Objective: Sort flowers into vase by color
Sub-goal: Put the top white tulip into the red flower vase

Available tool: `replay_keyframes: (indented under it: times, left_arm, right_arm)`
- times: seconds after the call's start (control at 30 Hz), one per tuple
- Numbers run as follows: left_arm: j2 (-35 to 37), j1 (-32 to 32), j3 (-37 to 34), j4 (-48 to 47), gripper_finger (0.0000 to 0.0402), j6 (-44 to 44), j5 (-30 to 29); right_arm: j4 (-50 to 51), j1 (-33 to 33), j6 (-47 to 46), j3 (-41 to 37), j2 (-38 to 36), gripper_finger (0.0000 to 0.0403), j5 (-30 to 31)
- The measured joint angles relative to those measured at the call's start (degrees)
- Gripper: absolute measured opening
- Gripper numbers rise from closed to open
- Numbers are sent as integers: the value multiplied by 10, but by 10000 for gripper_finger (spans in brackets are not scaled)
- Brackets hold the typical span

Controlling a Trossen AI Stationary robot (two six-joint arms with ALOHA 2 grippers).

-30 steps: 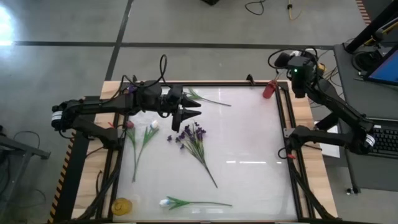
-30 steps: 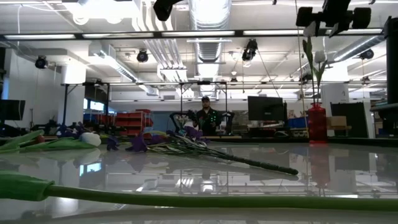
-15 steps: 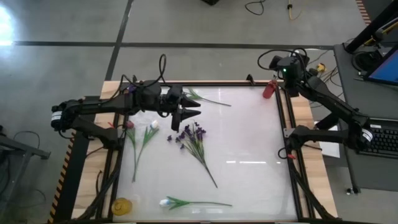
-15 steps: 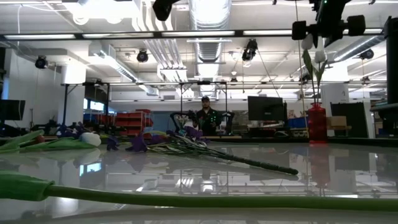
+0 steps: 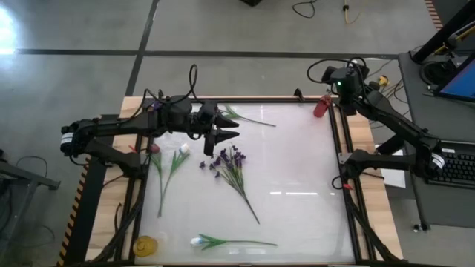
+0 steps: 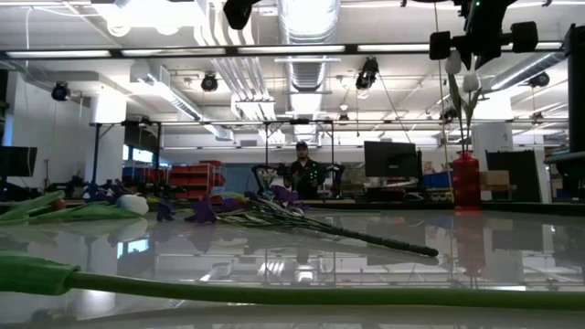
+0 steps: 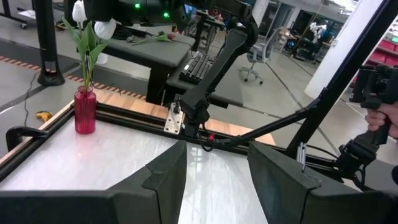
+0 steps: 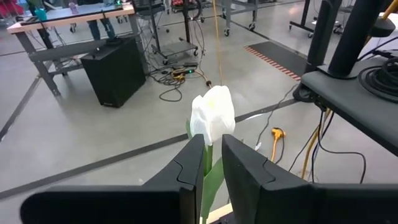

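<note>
Right gripper [image 8: 212,163] up over the far right corner of the table, fingers [image 8: 186,171] drawn close on either side of the green stem just under a white tulip bud [image 8: 212,116], bud standing above the fingertips; firm pinch or bare touch not clear from the wrist view. Below it, red vase [image 7: 85,111] on the table's corner, holding white tulips upright [image 7: 79,12], stems running down into its neck; same vase seen from above at the table edge [image 5: 320,107] and from table height [image 6: 465,180]. Left gripper [image 5: 228,133] hovering at the far left-centre of the table, fingers [image 7: 168,175] spread apart, empty. Just beside it, a purple small-blossom spray [image 5: 228,162] flat on the white tabletop [image 5: 297,170], stem trailing toward the near side. Left of that, a white tulip [image 5: 182,150] and a pink-red bud [image 5: 154,149] lying side by side. Another stem with leaves [image 5: 245,116] at the far edge beyond the left gripper. One more white tulip [image 5: 197,241] lying near the front edge. Yellow vase [image 5: 143,245] at the near left corner. A person [image 6: 302,170] in the room behind.
</note>
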State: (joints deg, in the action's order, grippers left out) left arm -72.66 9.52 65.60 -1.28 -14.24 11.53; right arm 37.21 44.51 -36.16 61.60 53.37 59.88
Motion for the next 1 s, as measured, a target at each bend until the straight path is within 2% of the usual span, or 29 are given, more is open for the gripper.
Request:
replay_keyframes:
  times: [0.23, 0.7, 1.0]
  left_arm:
    - [1, 0, 0, -1, 160, 0, 0]
    - [4, 0, 0, -2, 160, 2, 15]
    - [6, 0, 0, -18, 160, 2, 15]
  right_arm:
    - [0, 0, 6, 0, 0, 12, 1]
    - [0, 0, 13, 0, -1, 9, -19]
    - [-38, 0, 225, -1, -4, 9, -18]
